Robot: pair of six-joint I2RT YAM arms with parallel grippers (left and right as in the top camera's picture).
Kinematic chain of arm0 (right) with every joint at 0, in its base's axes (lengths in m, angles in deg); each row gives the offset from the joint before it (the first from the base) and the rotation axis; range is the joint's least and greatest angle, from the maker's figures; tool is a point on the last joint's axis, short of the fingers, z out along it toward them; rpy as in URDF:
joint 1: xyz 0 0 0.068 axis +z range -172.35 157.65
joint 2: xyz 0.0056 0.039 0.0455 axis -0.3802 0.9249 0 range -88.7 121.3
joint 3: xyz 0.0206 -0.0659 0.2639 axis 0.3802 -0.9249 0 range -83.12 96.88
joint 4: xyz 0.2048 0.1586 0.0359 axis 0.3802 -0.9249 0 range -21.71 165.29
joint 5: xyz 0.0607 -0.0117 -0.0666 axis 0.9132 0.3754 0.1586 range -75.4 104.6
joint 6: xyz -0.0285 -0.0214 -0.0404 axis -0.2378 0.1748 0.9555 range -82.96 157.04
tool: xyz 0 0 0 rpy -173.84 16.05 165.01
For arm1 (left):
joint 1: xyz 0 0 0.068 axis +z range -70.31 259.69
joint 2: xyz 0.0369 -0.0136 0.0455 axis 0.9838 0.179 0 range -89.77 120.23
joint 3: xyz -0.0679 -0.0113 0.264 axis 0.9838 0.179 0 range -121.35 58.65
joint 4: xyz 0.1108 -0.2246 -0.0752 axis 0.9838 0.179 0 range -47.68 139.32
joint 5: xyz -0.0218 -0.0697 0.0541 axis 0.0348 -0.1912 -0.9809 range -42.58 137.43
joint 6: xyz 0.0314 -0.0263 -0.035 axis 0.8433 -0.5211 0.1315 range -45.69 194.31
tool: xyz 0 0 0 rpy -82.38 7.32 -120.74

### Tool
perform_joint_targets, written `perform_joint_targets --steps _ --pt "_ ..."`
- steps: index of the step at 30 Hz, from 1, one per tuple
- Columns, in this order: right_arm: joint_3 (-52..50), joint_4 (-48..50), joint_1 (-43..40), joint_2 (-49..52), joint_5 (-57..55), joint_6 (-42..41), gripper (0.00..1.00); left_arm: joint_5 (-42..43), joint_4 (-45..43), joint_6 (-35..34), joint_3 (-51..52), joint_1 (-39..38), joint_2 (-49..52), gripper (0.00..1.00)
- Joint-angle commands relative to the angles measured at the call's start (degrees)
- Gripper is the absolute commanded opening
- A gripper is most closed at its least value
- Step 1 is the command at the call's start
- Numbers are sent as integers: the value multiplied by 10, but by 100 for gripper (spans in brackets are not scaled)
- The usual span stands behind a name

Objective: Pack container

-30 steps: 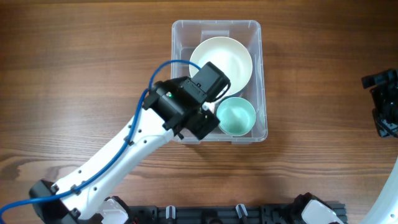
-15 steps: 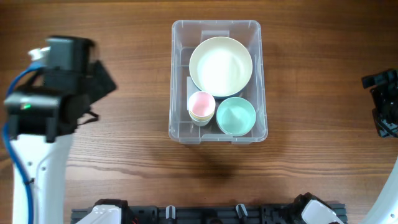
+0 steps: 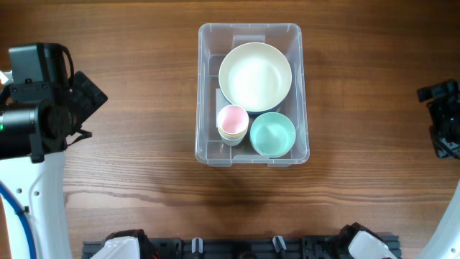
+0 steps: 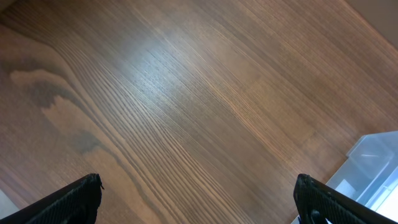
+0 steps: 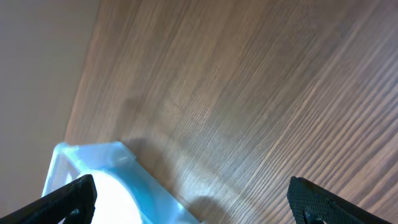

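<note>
The clear rectangular container (image 3: 302, 93) sits at the table's upper middle. Inside it are a large cream bowl (image 3: 255, 77), a stack of small cups with a pink one on top (image 3: 233, 122) and a mint bowl (image 3: 273, 134). My left gripper (image 3: 88, 97) is far left of the container, raised over bare wood, open and empty; its wrist view (image 4: 198, 200) shows wide-apart fingers and a container corner (image 4: 373, 158). My right gripper (image 3: 442, 119) is at the far right edge, open and empty; its wrist view (image 5: 193, 199) shows the container's corner (image 5: 87, 158).
The table is brown wood (image 3: 144, 57). A black rail (image 3: 244, 248) runs along the front edge. The left arm's white link (image 3: 43, 208) stands at the front left.
My left arm has pulled out of the container and swung far to the left, leaving the pink-topped cup stack inside beside the mint bowl. The right arm has not moved.
</note>
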Motion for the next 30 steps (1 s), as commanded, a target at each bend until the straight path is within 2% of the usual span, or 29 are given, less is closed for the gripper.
perform_joint_targets --steps 1,6,9,11,13,15,17,19,20,21,30 --pt "-3 3 82 -90 5 -4 100 5 1 -12 -8 3 -1 100" --pt "-4 -1 249 -256 -1 0 100 5 1 -12 -8 3 -1 100" --pt "-7 -68 265 -316 -46 -2 100 5 0 -12 -8 3 -1 100" --pt "-28 -64 265 -352 -91 1 100 5 0 -12 -8 3 -1 100" --pt "-72 16 265 -392 -75 85 100 5 1 -12 -8 3 -1 100" --pt "-139 134 265 -440 24 235 100 5 1 -12 -8 3 -1 100" --pt "-224 214 265 -496 90 327 100 5 1 -12 -8 3 -1 100" --pt "-294 256 265 -539 97 339 100 5 0 -12 -8 3 -1 100" --pt "-385 298 265 -592 97 339 100 5 1 -12 -8 3 -1 100" --pt "-416 304 265 -609 98 336 100 5 1 -12 -8 3 -1 100" --pt "-592 319 265 -656 101 341 100 5 1 -12 -8 3 -1 100"
